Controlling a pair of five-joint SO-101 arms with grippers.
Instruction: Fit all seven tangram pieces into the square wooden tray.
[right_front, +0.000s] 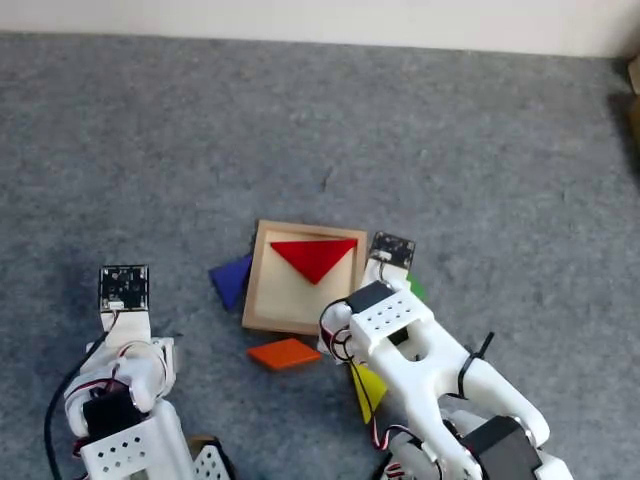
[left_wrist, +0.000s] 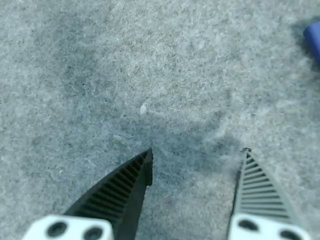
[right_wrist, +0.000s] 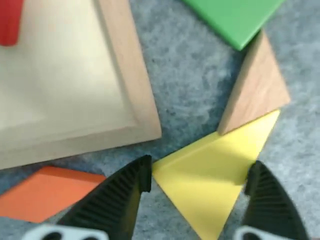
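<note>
Felt (right_front: 450, 150), grey and fuzzy, covers the whole desk (right_front: 150, 130), and a pale strip of wall (right_front: 300, 20) runs along its far edge. Near the middle lies the square wooden tray (right_front: 252, 290), with a red triangle (right_front: 314, 257) inside it against the far side. A blue piece (right_front: 232, 280) sits against the tray's left rim. An orange piece (right_front: 285, 353) lies just off the near rim, a yellow triangle (right_front: 366, 388) a little further along, and a green piece (right_front: 417, 290) peeks out by the right rim. A wood-coloured triangle (right_wrist: 257, 87) lies between the green and the yellow, its edge along the yellow one's.

At the desk's near left corner, the left arm (right_front: 130, 400) points away from its base, well apart from the tray. The left tool (left_wrist: 197, 151) has its fingers spread apart over bare felt. From the near right, the right arm (right_front: 430, 370) stretches toward the tray's right rim. Its right tool (right_wrist: 200, 167) is spread wide, one finger on either side of the yellow triangle; I cannot tell whether they touch it.
</note>
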